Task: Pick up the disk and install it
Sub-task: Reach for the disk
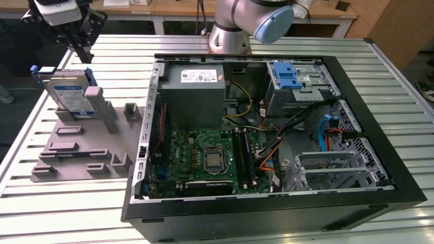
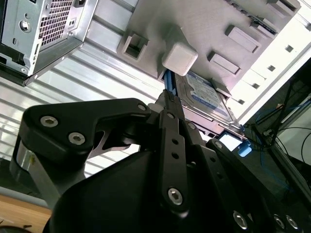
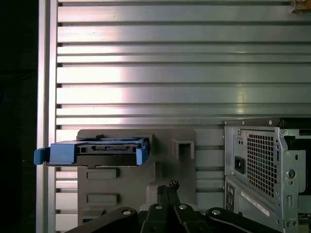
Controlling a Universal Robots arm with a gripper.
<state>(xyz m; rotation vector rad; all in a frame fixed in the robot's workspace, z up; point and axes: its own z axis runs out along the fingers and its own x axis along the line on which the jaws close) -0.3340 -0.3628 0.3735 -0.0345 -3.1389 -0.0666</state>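
The claw (image 1: 86, 57) hangs with its black fingers drawn together and nothing between them, just above the disk (image 1: 70, 95) and clear of it. In both wrist views the fingertips meet at a single point (image 2: 167, 97) (image 3: 170, 186).

The disk stands on edge in a slot of the grey holder plate (image 1: 74, 147). It is at the plate's end toward the table edge where the arm's base (image 1: 230, 38) is mounted.

The exterior view shows the disk's white-and-blue label face and its blue frame. The first wrist view shows it (image 3: 99, 150) edge-on, with the blue frame's tabs jutting out at both ends. The second wrist view shows the label (image 2: 206, 97) beside a pale square post (image 2: 180, 57) of the plate (image 2: 194, 19).

The plate lies along the slatted metal table (image 1: 68, 203) by its edge on the exterior view's left. A narrow strip of bare slats separates it from the open computer case (image 1: 271, 216). In the first wrist view bare slats (image 3: 170, 73) stretch wide beyond the disk, and the case's vented wall (image 3: 262, 160) stands just beside the plate (image 3: 126, 184).
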